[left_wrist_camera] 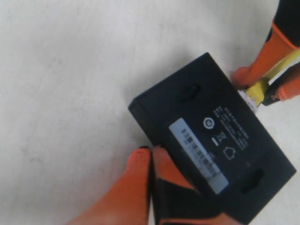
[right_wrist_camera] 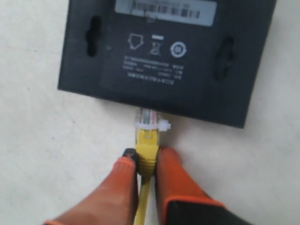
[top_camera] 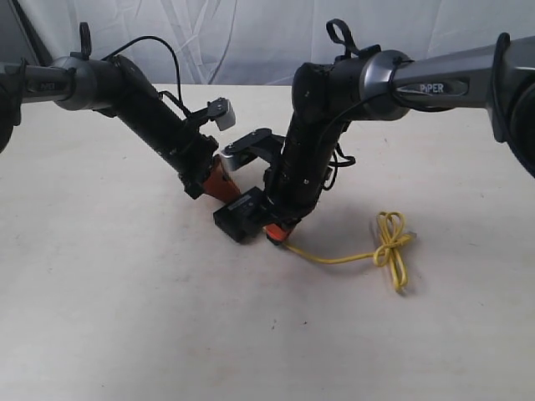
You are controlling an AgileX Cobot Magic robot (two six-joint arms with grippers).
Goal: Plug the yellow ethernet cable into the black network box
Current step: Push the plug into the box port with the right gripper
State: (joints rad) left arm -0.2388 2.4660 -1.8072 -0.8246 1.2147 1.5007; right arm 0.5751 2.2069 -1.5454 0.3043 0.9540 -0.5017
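The black network box (top_camera: 241,214) lies flat on the table, its pale barcode label (left_wrist_camera: 199,153) facing up. My left gripper (left_wrist_camera: 151,152) is shut, both orange fingers pressed together against the box's long side; it shows in the exterior view as the left gripper (top_camera: 224,185). My right gripper (right_wrist_camera: 146,157) is shut on the yellow ethernet cable (top_camera: 334,257) just behind its clear plug (right_wrist_camera: 150,119). The plug's tip sits at the edge of the black network box (right_wrist_camera: 164,56); I cannot tell how deep it goes in. The cable's loop-knot (top_camera: 393,246) rests on the table to the right.
The pale tabletop (top_camera: 125,292) spreads around both arms. A white cloth backdrop (top_camera: 251,33) hangs behind the table's far edge. The cable's free end (top_camera: 399,286) points toward the front right.
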